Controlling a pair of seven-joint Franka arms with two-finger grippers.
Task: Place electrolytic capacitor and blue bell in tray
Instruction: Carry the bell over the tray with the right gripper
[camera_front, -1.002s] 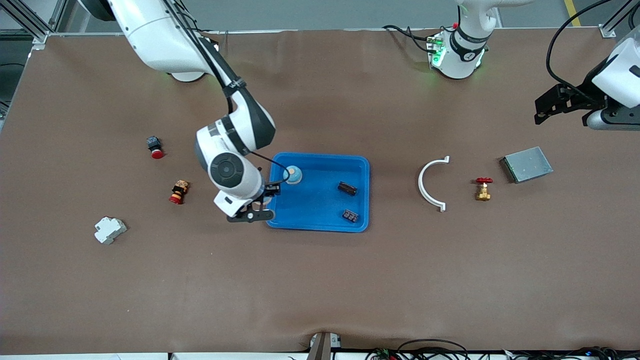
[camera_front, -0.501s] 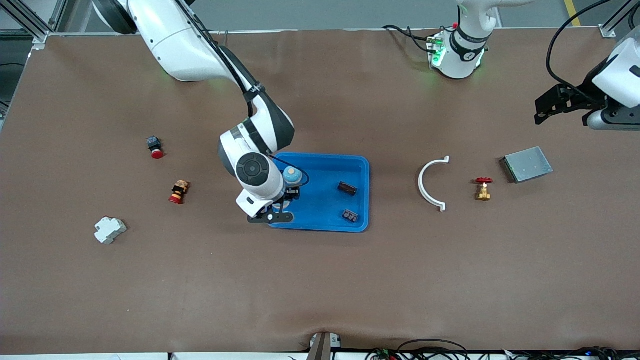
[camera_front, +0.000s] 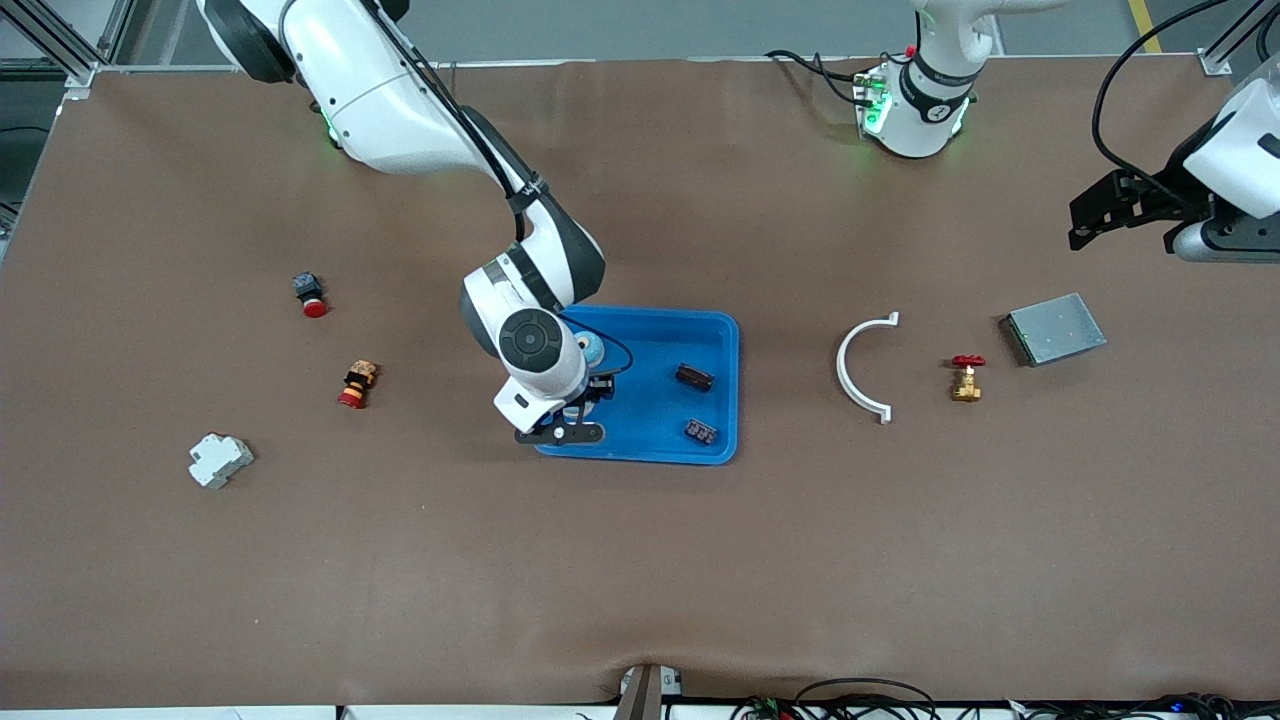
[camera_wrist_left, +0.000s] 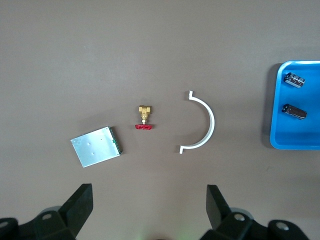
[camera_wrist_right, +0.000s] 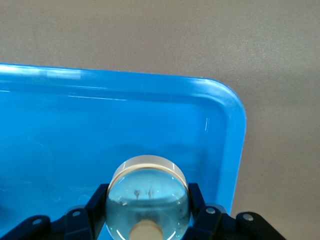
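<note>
The brown worktop (camera_front: 640, 560) carries no readable writing, and no label or brand shows on any object. Just left of the front view's centre lies the shallow rectangular bright-blue plastic tray (camera_front: 655, 445) with rounded corners and a raised rim. Over the tray's end toward the right arm, the right gripper (camera_front: 583, 398) has its jaws clamped on the pale-blue domed bell (camera_wrist_right: 148, 197), glossy with a cream base ring and a cream knob. At the front view's upper right the left gripper (camera_wrist_left: 150, 200) waits above the worktop, jaws wide apart and empty. In the tray's other end lie a dark cylindrical electrolytic capacitor (camera_front: 694, 377) and, nearer the front camera, a small dark ribbed component (camera_front: 700, 432).
</note>
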